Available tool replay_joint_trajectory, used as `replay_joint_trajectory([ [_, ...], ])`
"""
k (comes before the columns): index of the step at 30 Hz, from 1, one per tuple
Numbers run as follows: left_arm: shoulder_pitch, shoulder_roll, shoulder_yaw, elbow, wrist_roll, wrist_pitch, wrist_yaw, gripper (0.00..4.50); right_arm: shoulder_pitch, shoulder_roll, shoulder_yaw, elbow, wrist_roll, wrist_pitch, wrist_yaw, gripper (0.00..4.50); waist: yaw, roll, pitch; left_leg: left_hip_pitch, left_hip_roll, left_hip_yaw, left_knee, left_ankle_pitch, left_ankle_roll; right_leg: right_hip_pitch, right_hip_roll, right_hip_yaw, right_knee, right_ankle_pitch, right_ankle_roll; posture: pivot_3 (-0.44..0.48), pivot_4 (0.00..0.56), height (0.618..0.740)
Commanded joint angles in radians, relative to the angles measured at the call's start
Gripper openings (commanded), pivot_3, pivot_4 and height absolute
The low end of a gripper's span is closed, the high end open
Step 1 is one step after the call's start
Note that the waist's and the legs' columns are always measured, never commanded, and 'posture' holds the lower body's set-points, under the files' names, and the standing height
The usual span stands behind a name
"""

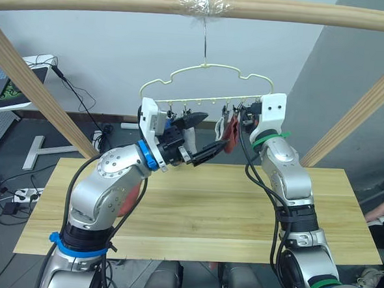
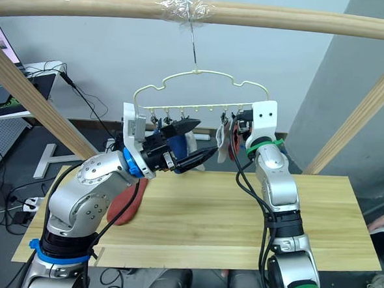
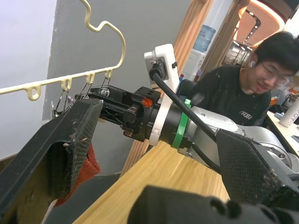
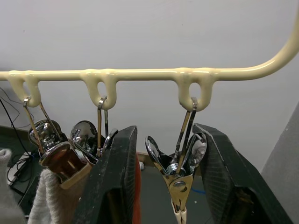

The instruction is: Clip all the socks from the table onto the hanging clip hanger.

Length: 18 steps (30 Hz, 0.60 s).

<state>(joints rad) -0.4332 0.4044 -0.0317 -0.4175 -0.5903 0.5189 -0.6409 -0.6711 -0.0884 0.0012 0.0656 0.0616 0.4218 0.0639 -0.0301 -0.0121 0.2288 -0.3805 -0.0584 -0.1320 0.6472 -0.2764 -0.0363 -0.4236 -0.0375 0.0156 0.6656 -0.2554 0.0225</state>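
Clip hanger (image 1: 205,86) hangs by its hook from a taped wooden frame bar (image 1: 90,1) above the far edge of the table (image 1: 201,210); row of small metal clips along its lower rail.

Right gripper (image 4: 166,184) raised to the hanger's right end. Fingers (image 4: 112,186) apart, bracketing one metal clip (image 4: 177,179) that hangs between them from a rail loop; whether the pads actually touch the clip I cannot tell. The clip's lower tips are pale and pinch nothing.

Left gripper (image 1: 202,135) raised just below the rail's middle, fingers spread wide, nothing between them. It points toward the right gripper, tips close to the hanging socks.

Socks: a rust-red sock (image 1: 231,134) hangs from a clip near the right gripper, a light grey sock (image 1: 220,128) just beside it on the left. More pale and blue fabric shows behind the left gripper, unclear how it is attached. Another rust-red sock (image 2: 126,205) lies on the table at the left, partly hidden by the left arm.

A person (image 3: 233,93) in a dark top sits beyond the table's right end.
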Motion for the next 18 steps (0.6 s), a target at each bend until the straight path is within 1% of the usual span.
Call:
replay_joint_trajectory([
  [1, 0.001, -0.003, 0.014, -0.044, -0.01, -0.012, 0.005, 4.5, -0.022, 0.003, -0.01, -0.037, 0.006, -0.027, 0.006, 1.34, 0.0, 0.0, 0.0, 0.0, 0.0, 0.0, 0.0, 0.0, 0.0, 0.0, 0.0, 0.0, 0.0, 0.0, 0.0, 0.047, 0.224, 0.74],
  [3, 0.004, -0.003, 0.013, -0.047, -0.01, -0.011, 0.006, 4.5, -0.021, 0.002, -0.009, -0.039, 0.006, -0.027, 0.007, 0.68, 0.0, 0.0, 0.0, 0.0, 0.0, 0.0, 0.0, 0.0, 0.0, 0.0, 0.0, 0.0, 0.0, 0.0, 0.0, 0.048, 0.227, 0.74],
  [5, 0.005, -0.004, 0.013, -0.048, -0.009, -0.01, 0.007, 4.5, -0.02, 0.002, -0.008, -0.04, 0.006, -0.027, 0.008, 0.15, 0.0, 0.0, 0.0, 0.0, 0.0, 0.0, 0.0, 0.0, 0.0, 0.0, 0.0, 0.0, 0.0, 0.0, 0.0, 0.048, 0.227, 0.74],
  [6, 0.007, -0.004, 0.012, -0.049, -0.009, -0.01, 0.007, 4.5, -0.019, 0.002, -0.008, -0.041, 0.006, -0.028, 0.008, 0.08, 0.0, 0.0, 0.0, 0.0, 0.0, 0.0, 0.0, 0.0, 0.0, 0.0, 0.0, 0.0, 0.0, 0.0, 0.0, 0.048, 0.231, 0.74],
  [16, 0.012, -0.003, 0.011, -0.048, -0.003, -0.006, 0.018, 4.5, -0.02, -0.013, -0.014, -0.036, 0.006, -0.021, 0.014, 0.08, 0.0, 0.0, 0.0, 0.0, 0.0, 0.0, 0.0, 0.0, 0.0, 0.0, 0.0, 0.0, 0.0, 0.0, 0.0, 0.047, 0.235, 0.74],
  [18, 0.033, 0.004, 0.004, -0.037, 0.018, 0.001, 0.035, 4.5, -0.02, -0.032, -0.013, -0.035, 0.001, -0.008, 0.026, 0.08, 0.0, 0.0, 0.0, 0.0, 0.0, 0.0, 0.0, 0.0, 0.0, 0.0, 0.0, 0.0, 0.0, 0.0, 0.0, 0.047, 0.235, 0.74],
])
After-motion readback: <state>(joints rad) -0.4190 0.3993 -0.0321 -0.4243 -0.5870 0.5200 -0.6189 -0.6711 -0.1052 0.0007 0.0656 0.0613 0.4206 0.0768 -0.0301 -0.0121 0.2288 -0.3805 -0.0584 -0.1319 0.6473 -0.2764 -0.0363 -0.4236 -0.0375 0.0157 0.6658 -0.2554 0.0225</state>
